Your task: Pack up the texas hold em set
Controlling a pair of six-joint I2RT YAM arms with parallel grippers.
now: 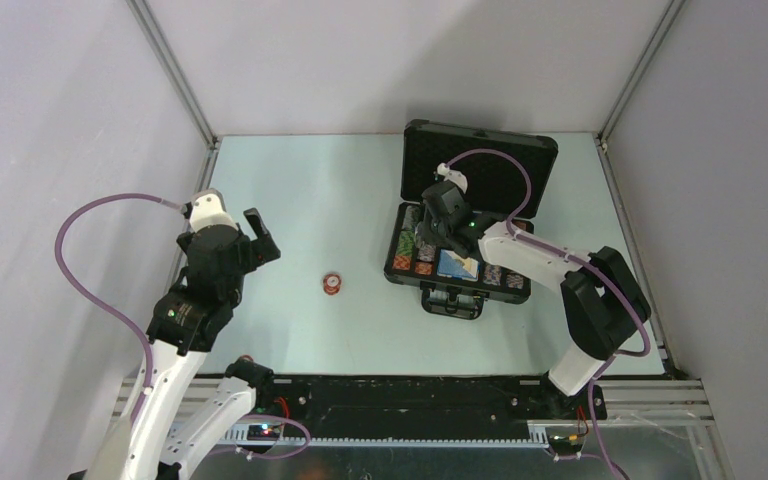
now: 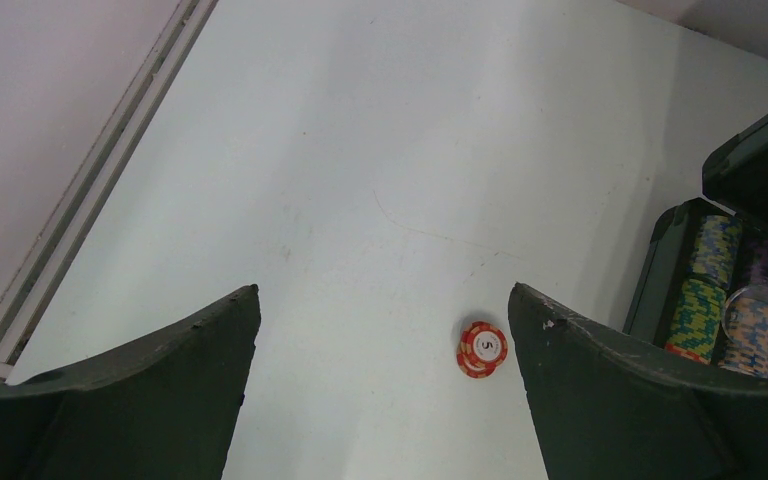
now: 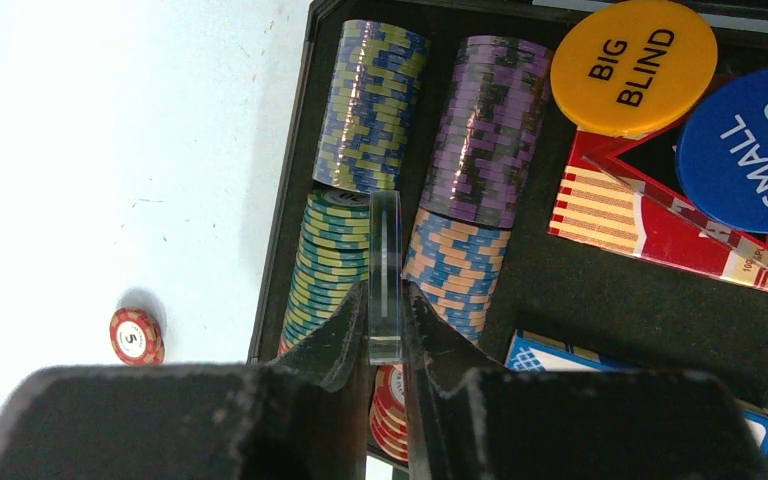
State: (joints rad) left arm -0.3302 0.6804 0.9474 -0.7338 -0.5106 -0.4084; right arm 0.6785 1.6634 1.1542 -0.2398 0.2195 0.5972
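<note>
The black case (image 1: 457, 300) lies open at the right of the table, its foam-lined lid (image 1: 480, 160) up. My right gripper (image 3: 385, 312) is shut on a clear round disc (image 3: 385, 260), held on edge above the multicoloured chip rows (image 3: 370, 105). Red-white chips (image 3: 390, 400) lie in the case under it. The red-white card box (image 3: 650, 215) and the black triangular marker (image 3: 660, 165) lie in the case. A small stack of red-white chips (image 1: 332, 284) lies on the table. My left gripper (image 2: 382, 300) is open above it; the stack (image 2: 482, 349) sits near the right finger.
A yellow "BIG BLIND" disc (image 3: 633, 65) and a blue "SMALL BLIND" disc (image 3: 750, 150) lie on the card box. A blue card box (image 3: 550, 355) lies in the case. The case handle (image 1: 452, 303) faces the near edge. Grey walls enclose the table (image 1: 300, 190).
</note>
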